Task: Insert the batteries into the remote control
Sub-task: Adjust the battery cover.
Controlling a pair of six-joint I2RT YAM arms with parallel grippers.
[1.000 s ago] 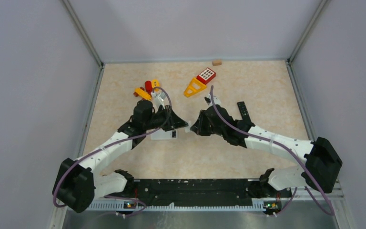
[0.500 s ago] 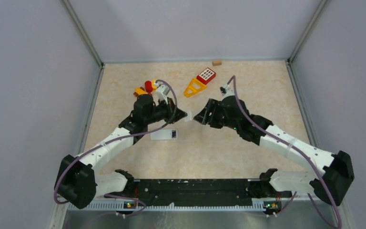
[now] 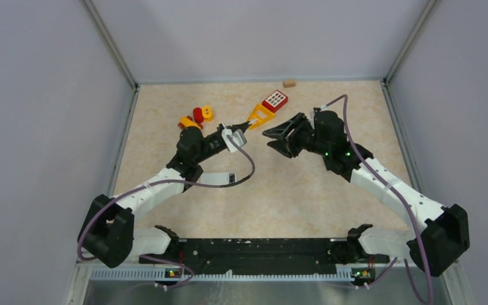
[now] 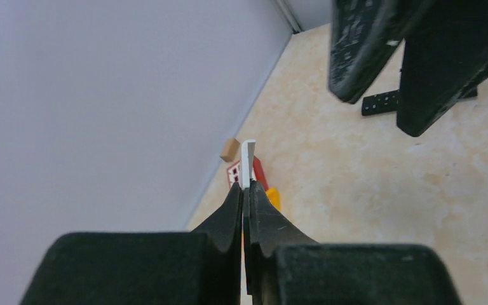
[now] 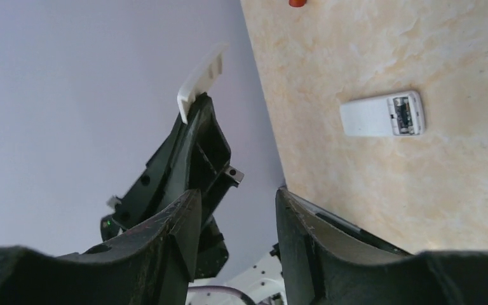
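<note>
Risen from the white remote (image 5: 368, 118) (compartment exposed), left pincer (image 4: 246, 192) pinches thin lid (image 4: 248, 160); right pincer (image 5: 236, 194) gapes.

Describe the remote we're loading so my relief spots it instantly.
In the top view, find the left arm on the beige table; the white remote lies flat just on the near side of its wrist. Its battery bay is open at one end; unlike the red and yellow toys beyond, it is plain white.
</note>
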